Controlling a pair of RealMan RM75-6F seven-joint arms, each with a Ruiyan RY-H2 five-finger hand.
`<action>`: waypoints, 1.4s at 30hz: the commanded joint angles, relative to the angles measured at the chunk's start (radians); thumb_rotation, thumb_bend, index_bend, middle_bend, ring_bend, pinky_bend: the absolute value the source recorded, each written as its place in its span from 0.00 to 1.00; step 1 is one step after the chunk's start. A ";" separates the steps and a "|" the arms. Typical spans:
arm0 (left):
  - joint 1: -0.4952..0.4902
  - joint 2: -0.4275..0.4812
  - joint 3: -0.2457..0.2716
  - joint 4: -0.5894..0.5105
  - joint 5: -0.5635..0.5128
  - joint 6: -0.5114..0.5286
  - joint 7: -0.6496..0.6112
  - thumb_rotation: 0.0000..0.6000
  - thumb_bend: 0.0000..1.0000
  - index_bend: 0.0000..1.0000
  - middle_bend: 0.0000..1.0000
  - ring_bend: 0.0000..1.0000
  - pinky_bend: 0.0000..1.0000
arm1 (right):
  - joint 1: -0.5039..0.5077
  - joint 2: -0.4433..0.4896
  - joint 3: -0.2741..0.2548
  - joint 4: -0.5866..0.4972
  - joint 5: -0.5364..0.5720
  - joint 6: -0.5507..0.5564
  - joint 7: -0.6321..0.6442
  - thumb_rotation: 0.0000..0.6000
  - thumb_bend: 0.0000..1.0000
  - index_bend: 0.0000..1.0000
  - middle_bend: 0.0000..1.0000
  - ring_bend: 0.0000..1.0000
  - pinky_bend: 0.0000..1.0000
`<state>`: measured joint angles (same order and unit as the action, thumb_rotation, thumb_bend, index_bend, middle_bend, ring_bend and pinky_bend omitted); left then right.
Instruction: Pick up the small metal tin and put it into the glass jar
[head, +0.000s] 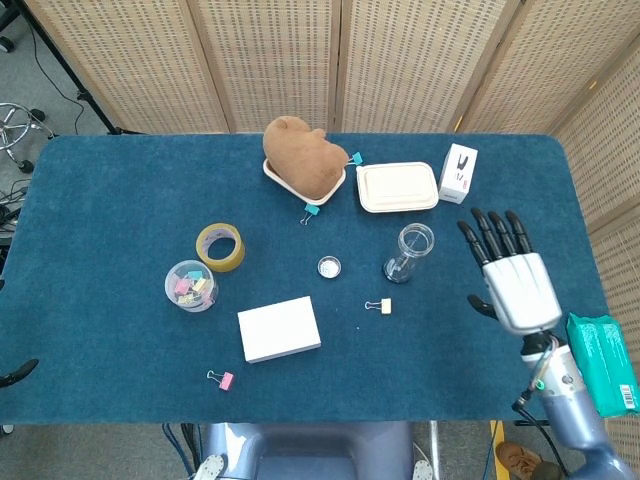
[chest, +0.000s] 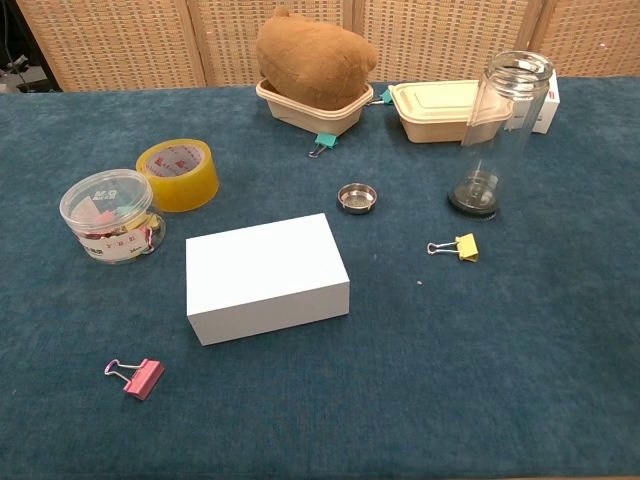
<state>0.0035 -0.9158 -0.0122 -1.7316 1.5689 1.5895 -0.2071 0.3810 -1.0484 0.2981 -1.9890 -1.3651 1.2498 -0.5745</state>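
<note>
The small round metal tin lies on the blue table near its middle. To its right the tall clear glass jar stands upright with its mouth open. In the head view my right hand hovers over the table to the right of the jar, fingers spread and pointing away from me, holding nothing. Only a dark thumb tip of my left hand shows at the left edge of the table. The chest view shows neither hand.
A white box, yellow binder clip, pink clip, tape roll and tub of clips lie around. At the back are a brown plush in a tray, a lidded cream container and a small white carton.
</note>
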 joint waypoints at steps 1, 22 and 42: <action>0.003 0.002 0.001 0.004 0.005 0.007 -0.012 1.00 0.00 0.00 0.00 0.00 0.00 | 0.124 -0.097 0.052 -0.004 0.129 -0.088 -0.134 1.00 0.00 0.08 0.00 0.00 0.00; 0.013 0.028 0.010 0.044 0.032 0.033 -0.125 1.00 0.00 0.00 0.00 0.00 0.00 | 0.578 -0.631 0.067 0.427 0.560 -0.161 -0.449 1.00 0.14 0.28 0.00 0.00 0.00; -0.003 0.030 0.011 0.038 0.012 -0.009 -0.122 1.00 0.00 0.00 0.00 0.00 0.00 | 0.609 -0.815 -0.017 0.862 0.510 -0.281 -0.186 1.00 0.33 0.36 0.00 0.00 0.00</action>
<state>0.0019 -0.8854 -0.0011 -1.6921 1.5822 1.5827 -0.3308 0.9902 -1.8516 0.2850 -1.1450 -0.8437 0.9789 -0.7784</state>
